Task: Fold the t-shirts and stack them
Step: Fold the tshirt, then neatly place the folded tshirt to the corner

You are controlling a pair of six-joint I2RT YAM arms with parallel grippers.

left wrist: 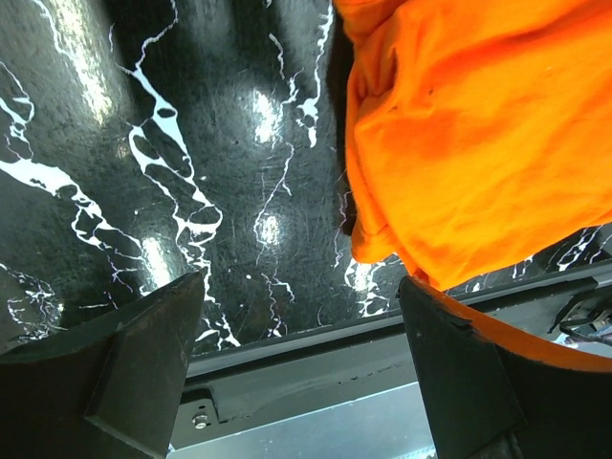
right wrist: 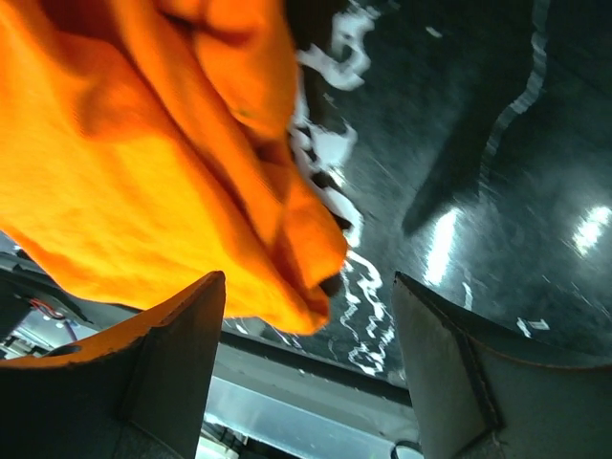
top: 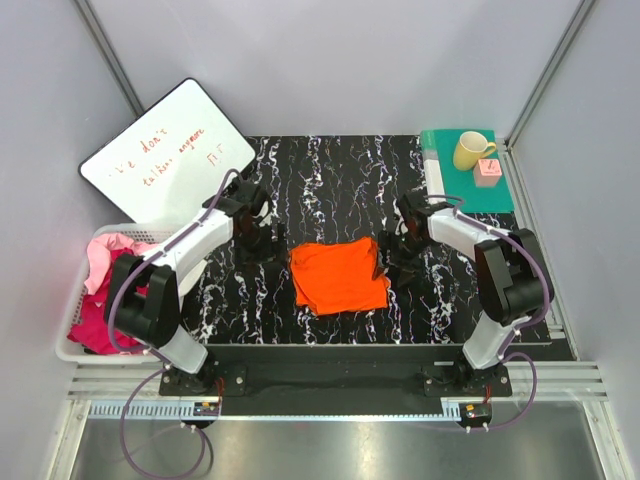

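A folded bright orange t-shirt (top: 338, 276) lies flat in the middle of the black marble table. My left gripper (top: 264, 248) is open and empty just off the shirt's left edge; in the left wrist view (left wrist: 301, 359) the shirt (left wrist: 478, 134) lies beside the right finger (left wrist: 469, 373). My right gripper (top: 394, 256) is open and empty over the shirt's right edge; in the right wrist view (right wrist: 311, 359) the shirt's folded corner (right wrist: 143, 163) lies above the left finger (right wrist: 172, 354). A pale pink t-shirt (top: 108, 255) and a magenta t-shirt (top: 95, 322) lie crumpled in a basket.
The white basket (top: 72, 352) stands at the left table edge. A whiteboard (top: 165, 155) leans at the back left. A teal mat (top: 500, 192) at the back right holds a yellow mug (top: 470, 150) and a pink cube (top: 488, 172).
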